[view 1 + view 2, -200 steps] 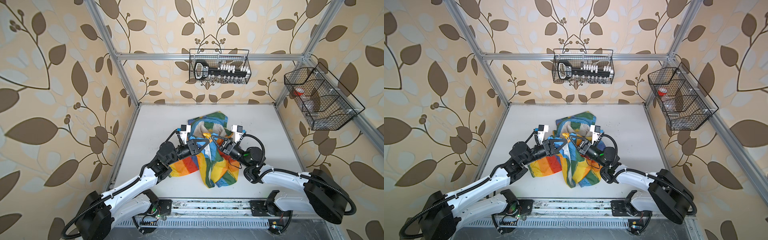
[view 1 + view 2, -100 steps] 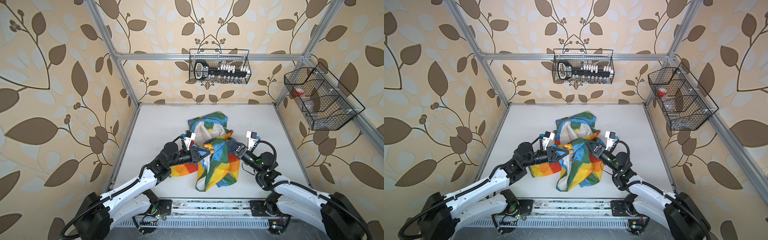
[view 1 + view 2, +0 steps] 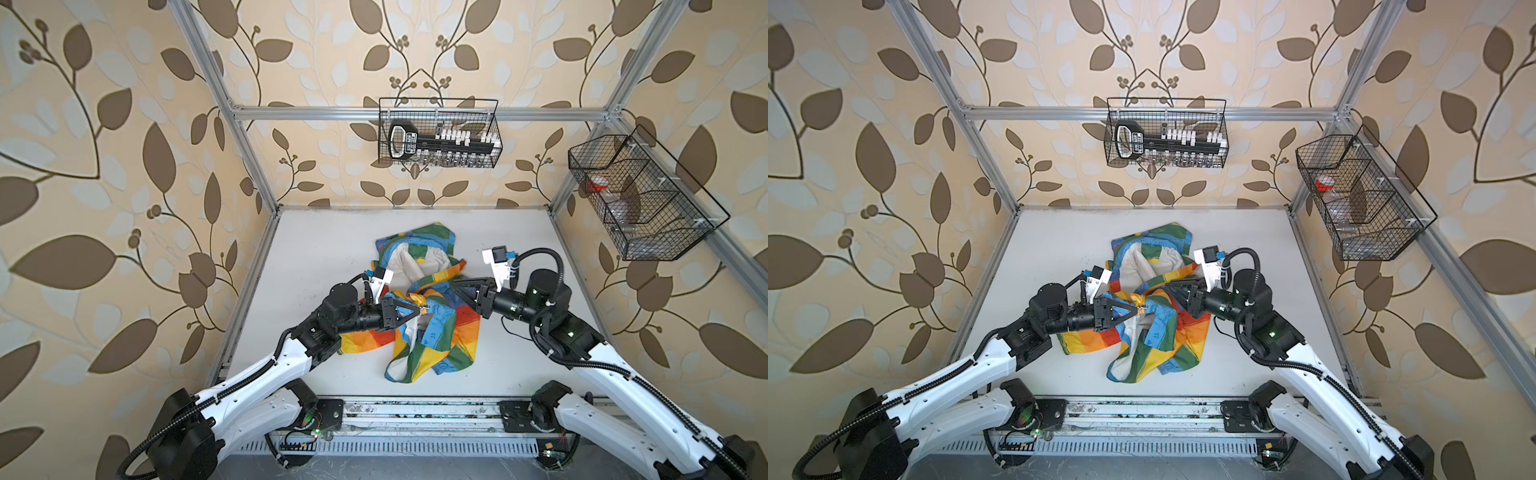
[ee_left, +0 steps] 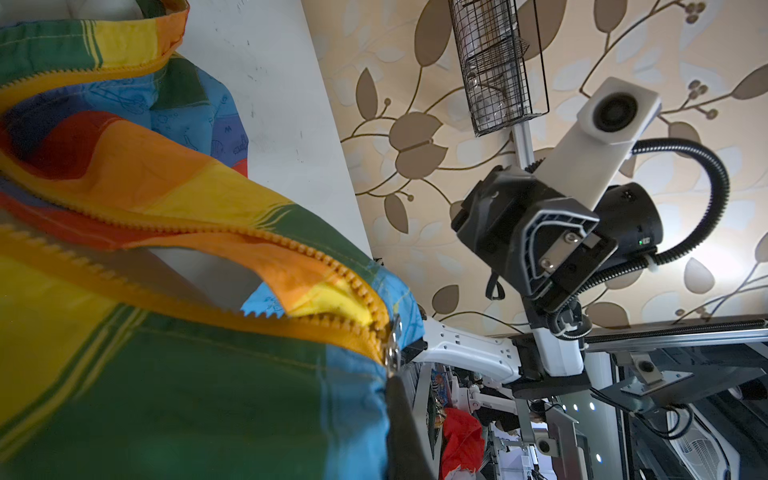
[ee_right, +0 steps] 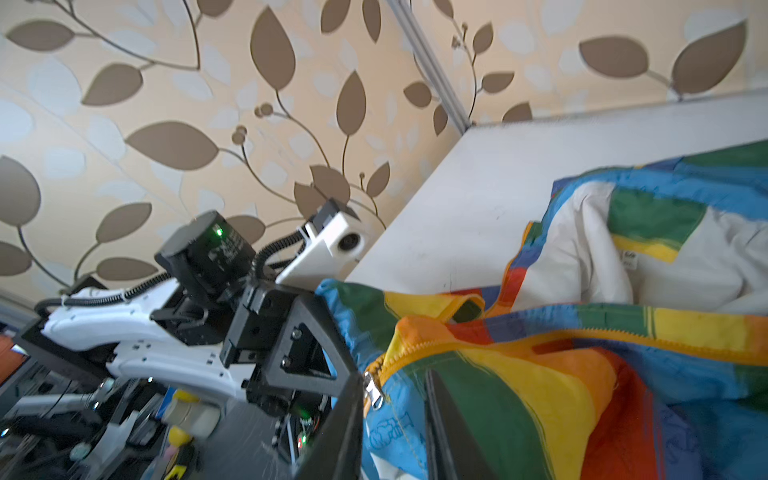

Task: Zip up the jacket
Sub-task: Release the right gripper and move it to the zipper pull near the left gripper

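The rainbow jacket (image 3: 440, 336) lies crumpled mid-table in both top views (image 3: 1167, 332), off-white lining up at the hood. Its orange-yellow zipper is undone above the slider (image 4: 392, 353), which sits at the low end of the teeth. My left gripper (image 3: 418, 309) is shut on the jacket's hem right beside that slider, lifting it off the table. My right gripper (image 3: 456, 286) hovers to the right over the fabric. In the right wrist view its fingers (image 5: 440, 415) stand a little apart, the slider (image 5: 372, 390) beyond the gap, nothing clamped.
The white table (image 3: 324, 257) is boxed in by aluminium posts. A wire basket (image 3: 440, 133) with tools hangs on the back wall, and another wire basket (image 3: 640, 199) on the right wall. A metal rail (image 3: 415, 415) runs along the front edge.
My right gripper let go of the jacket near the left one, pulled back to the right, and its jaws have narrowed again. The left gripper kept its hold and the fabric sagged.
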`<state>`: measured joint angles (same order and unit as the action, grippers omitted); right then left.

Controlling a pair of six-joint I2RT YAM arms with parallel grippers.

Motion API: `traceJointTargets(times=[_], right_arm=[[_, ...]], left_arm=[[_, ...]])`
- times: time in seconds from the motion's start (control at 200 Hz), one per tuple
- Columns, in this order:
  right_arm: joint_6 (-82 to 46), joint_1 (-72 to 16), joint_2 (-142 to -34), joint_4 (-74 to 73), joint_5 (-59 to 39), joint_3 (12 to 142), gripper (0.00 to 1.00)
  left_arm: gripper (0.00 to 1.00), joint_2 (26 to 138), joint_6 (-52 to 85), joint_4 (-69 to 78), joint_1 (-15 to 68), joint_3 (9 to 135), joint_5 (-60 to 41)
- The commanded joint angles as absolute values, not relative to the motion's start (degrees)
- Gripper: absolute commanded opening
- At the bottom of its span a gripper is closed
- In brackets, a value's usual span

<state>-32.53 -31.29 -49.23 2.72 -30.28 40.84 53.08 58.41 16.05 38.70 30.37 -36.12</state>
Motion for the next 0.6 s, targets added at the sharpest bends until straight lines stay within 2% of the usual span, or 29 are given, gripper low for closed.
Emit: traceJointTargets(times=[0.0, 0.25, 0.595], right_arm=[[-33.18, -34.91, -48.87, 5.32, -35.15, 43.25, 0.26], [-39.66, -39.12, -51.47, 1.57, -35.82, 44.03, 0.28], [-44.19, -39.25, -54.35, -1.39, -35.72, 39.63, 0.29]], left_arm=[[0.0, 51.09, 56.51, 16.3, 38.88, 32.61, -37.62], [0.0, 50.9, 56.51, 16.52, 38.85, 32.74, -37.35], [0.0, 50.56, 56.89, 17.57, 38.9, 32.77, -37.27]])
